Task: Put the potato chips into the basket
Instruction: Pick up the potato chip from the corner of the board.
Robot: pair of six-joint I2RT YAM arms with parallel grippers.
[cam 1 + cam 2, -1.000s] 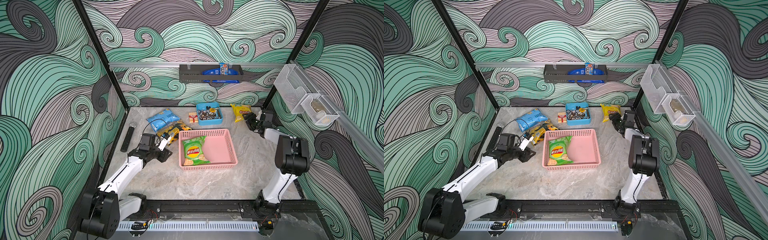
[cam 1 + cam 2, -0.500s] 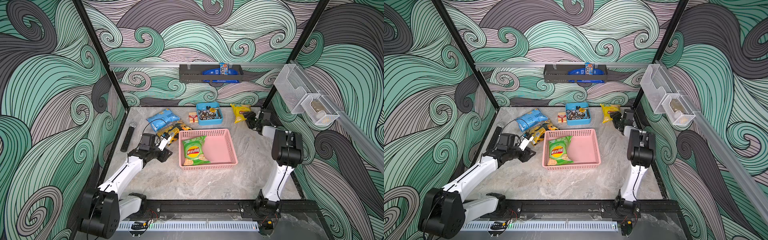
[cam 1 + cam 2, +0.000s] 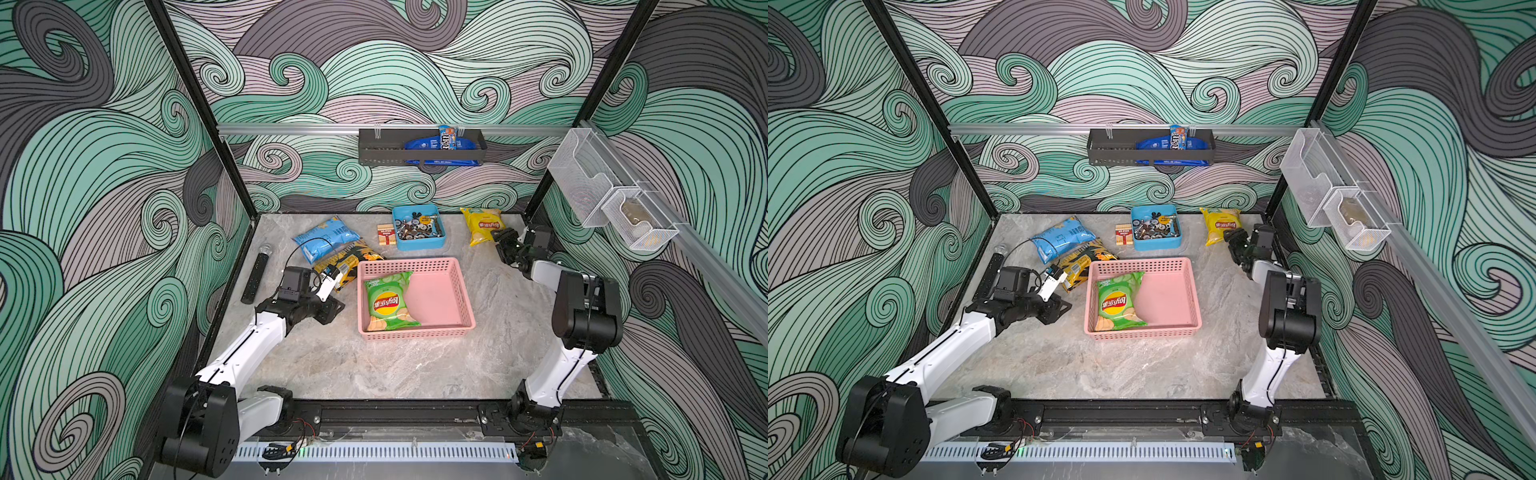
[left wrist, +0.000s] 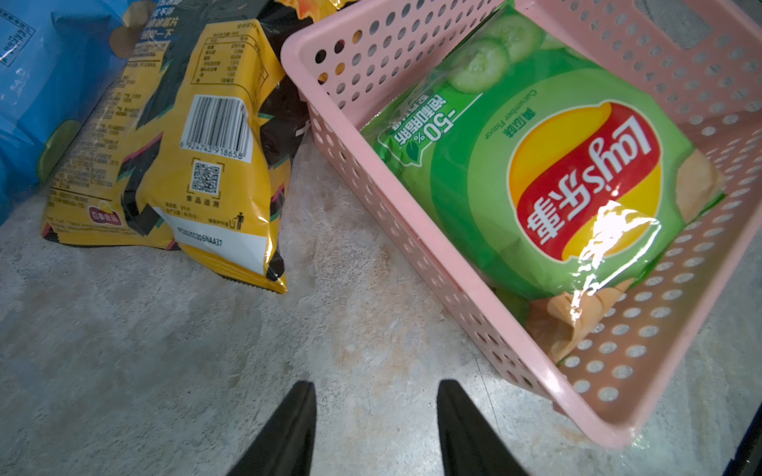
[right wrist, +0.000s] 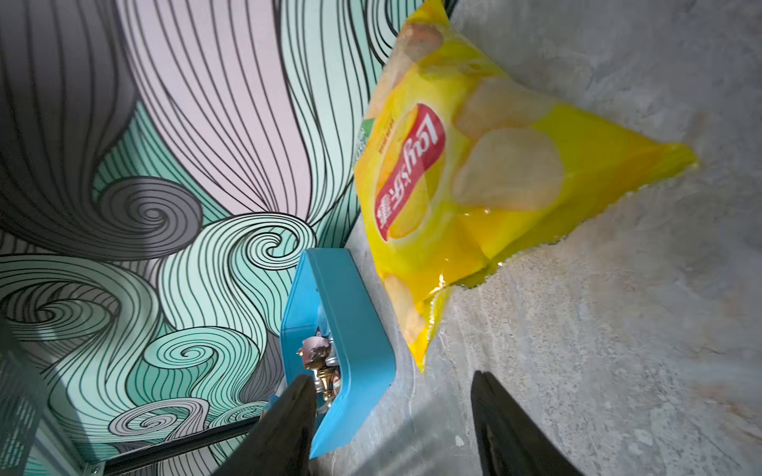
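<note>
1. Right end effector (image 5: 391, 376) has edged back from the yellow bag (image 5: 474, 165) on the desk (image 5: 598, 329), jaws apart, empty, aimed at its corner
2. Left end effector (image 4: 375, 385), parted and empty, waits beside the basket (image 4: 412, 249) holding the green bag (image 4: 536, 185)

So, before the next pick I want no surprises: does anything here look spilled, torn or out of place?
Nothing looks spilled or torn. One untidy spot: the blue chip bag and the black-and-yellow bag overlap beside a corner of the basket, the latter barcode side up.
</note>
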